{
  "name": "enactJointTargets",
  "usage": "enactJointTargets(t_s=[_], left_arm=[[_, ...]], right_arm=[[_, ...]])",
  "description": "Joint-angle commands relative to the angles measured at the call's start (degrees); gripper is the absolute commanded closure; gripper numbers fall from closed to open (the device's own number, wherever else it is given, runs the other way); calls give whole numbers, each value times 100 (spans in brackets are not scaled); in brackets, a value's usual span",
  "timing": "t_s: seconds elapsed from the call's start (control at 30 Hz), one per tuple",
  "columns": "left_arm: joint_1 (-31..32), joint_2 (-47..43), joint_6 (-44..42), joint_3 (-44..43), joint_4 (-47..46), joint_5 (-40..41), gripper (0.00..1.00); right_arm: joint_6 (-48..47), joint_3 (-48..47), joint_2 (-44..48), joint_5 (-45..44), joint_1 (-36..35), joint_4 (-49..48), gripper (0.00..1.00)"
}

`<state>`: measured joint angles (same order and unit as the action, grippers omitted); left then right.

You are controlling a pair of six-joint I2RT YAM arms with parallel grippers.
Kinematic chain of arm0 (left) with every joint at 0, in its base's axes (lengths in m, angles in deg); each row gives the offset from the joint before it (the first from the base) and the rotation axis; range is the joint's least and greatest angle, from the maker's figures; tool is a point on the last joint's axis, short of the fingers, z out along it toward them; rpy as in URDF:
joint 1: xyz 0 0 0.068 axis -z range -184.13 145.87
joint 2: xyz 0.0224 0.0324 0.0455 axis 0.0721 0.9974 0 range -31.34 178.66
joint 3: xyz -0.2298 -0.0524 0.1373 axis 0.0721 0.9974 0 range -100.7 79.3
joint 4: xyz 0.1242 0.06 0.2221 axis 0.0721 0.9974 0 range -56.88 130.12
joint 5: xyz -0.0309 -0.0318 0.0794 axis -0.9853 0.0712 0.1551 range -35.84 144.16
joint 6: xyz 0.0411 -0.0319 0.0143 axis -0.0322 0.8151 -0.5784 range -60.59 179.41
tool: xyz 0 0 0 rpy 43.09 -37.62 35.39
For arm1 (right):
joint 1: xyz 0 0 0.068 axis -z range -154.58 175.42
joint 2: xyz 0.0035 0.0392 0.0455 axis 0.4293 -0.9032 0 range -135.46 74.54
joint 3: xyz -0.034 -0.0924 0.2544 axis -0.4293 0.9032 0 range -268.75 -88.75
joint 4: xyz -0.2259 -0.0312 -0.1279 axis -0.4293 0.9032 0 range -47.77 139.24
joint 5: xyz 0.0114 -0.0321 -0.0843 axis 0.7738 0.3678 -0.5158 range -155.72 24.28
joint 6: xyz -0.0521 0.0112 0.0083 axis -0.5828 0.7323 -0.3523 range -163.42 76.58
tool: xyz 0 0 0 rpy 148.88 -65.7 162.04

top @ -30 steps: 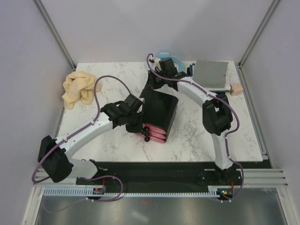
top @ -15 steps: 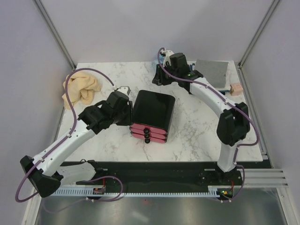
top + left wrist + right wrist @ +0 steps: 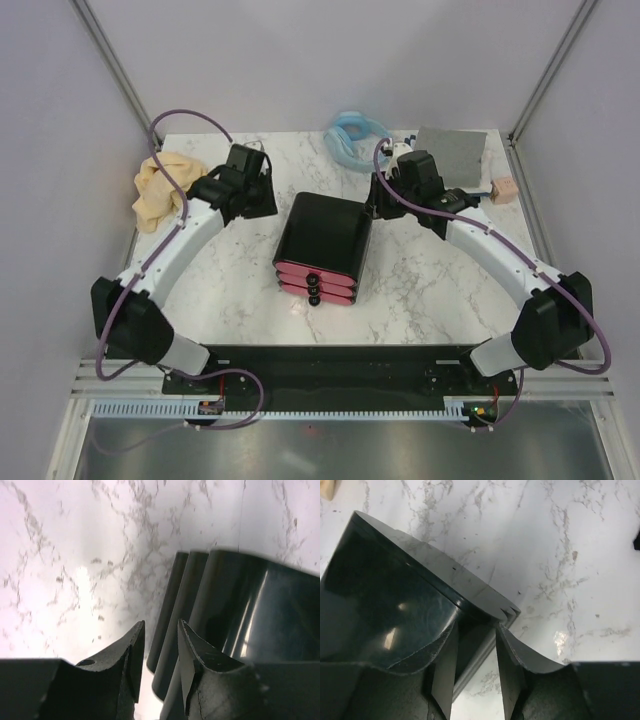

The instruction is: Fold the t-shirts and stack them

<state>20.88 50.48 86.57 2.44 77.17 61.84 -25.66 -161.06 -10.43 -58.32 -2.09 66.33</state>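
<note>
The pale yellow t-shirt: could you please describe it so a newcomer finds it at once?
On the marble table, look to the far left corner. The pale yellow t-shirt lies there, a crumpled heap. Unlike it, the grey t-shirt at the far right is folded flat.

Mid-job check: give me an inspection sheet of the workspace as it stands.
Surface: white marble table, no spills seen.
Job's things: yellow-cream t-shirt crumpled far left; grey t-shirt lying flat far right.
Clutter: black box with pink-red side at centre; light blue ring at far edge; small pink item beside grey t-shirt.
Grippers: left gripper and right gripper open, empty, flanking the box.
Cables: purple cables loop along both arms.
Surroundings: pale walls; metal rails along them and a metal frame at the front edge.
</note>
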Motion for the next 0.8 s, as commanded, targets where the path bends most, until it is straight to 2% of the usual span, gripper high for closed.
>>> enactJointTargets(t_s=[0.0, 0.2, 0.43, 0.47, 0.53, 0.67, 0.77], left_arm=[[-252, 763, -545, -847, -363, -443, 61], [-243, 1266, -343, -1015, -354, -742, 67], [-173, 1178, -325, -655, -371, -918, 73], [-112, 1152, -334, -550, -371, -926, 78], [-41, 1082, -343, -436, -380, -944, 86], [249, 906, -290, -15, -415, -953, 91], [381, 678, -167, 267, -450, -1023, 95]], right_arm=[[140, 437, 384, -511, 0, 323, 58], [368, 920, 788, -853, 9, 350, 58], [369, 1228, 868, -609, 9, 385, 60], [369, 1246, 851, -573, 9, 307, 61], [360, 1220, 780, -494, 9, 227, 62], [264, 948, 351, -310, 8, 87, 63], [105, 544, -79, -204, 9, 86, 70]])
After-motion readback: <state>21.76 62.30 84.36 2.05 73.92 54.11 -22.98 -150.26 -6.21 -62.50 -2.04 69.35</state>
